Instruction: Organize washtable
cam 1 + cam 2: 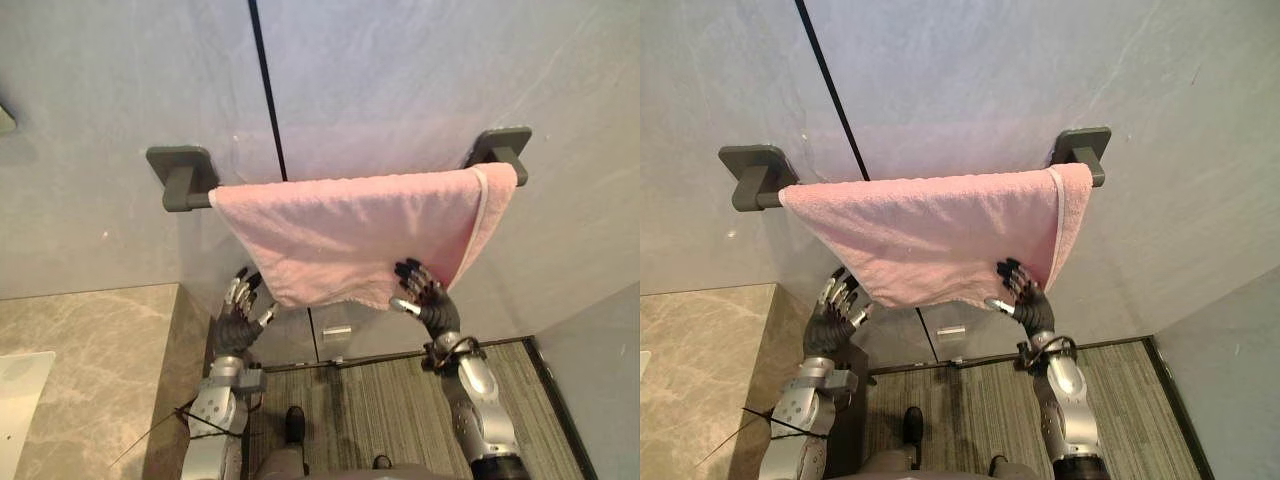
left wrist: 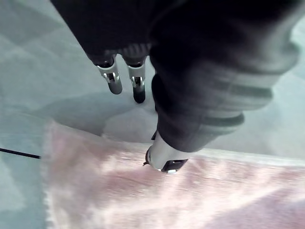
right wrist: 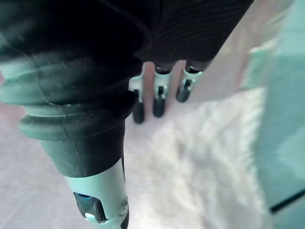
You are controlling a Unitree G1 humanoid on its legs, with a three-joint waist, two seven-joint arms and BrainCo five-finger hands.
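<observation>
A grey wall point(image 1: 420, 70) stands behind, split by a thin black vertical seam point(image 1: 266, 90). A beige marble counter point(image 1: 90, 370) lies at lower left. Striped grey carpet point(image 1: 385, 400) covers the floor below.

Soft pink towel point(image 1: 350, 235), plain, with a paler band down its right edge. The towel rail point(image 1: 183, 172) is dark grey. The wall point(image 1: 420, 70) runs pale blue-grey, faintly veined, cut by one black seam point(image 1: 268, 90). The worktop point(image 1: 90, 370) is beige marble with brown veining, and the floor point(image 1: 380, 405) shows grey-brown stripes.
</observation>
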